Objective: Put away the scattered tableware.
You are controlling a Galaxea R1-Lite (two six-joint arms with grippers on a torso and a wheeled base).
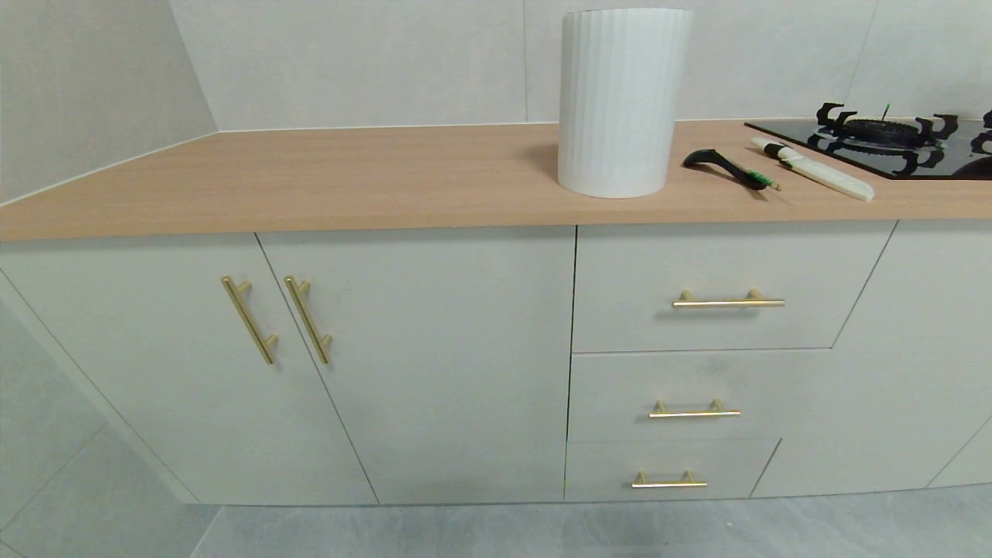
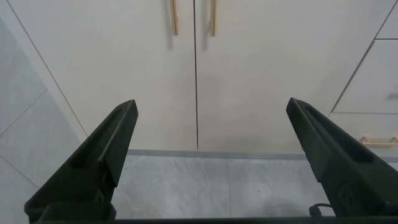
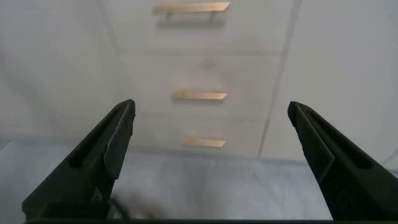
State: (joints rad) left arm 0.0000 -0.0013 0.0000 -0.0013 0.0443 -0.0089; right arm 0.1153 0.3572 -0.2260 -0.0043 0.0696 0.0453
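On the wooden countertop (image 1: 310, 178) a tall white ribbed holder (image 1: 620, 101) stands upright. To its right lie a black-handled utensil (image 1: 728, 169) and a white knife (image 1: 814, 169), side by side near the black hob (image 1: 891, 143). My left gripper (image 2: 211, 112) is open, held low before the cabinet doors (image 2: 196, 74) above the grey floor. My right gripper (image 3: 211, 112) is open too, facing the stack of drawers with brass handles (image 3: 199, 95). Nothing is between either pair of fingers.
Below the counter are two cabinet doors with brass bar handles (image 1: 248, 318) (image 1: 308, 318) and, to the right, three drawers (image 1: 727, 302) (image 1: 694, 412) (image 1: 668, 482), all closed. Grey tiled wall runs behind the counter and along its left side.
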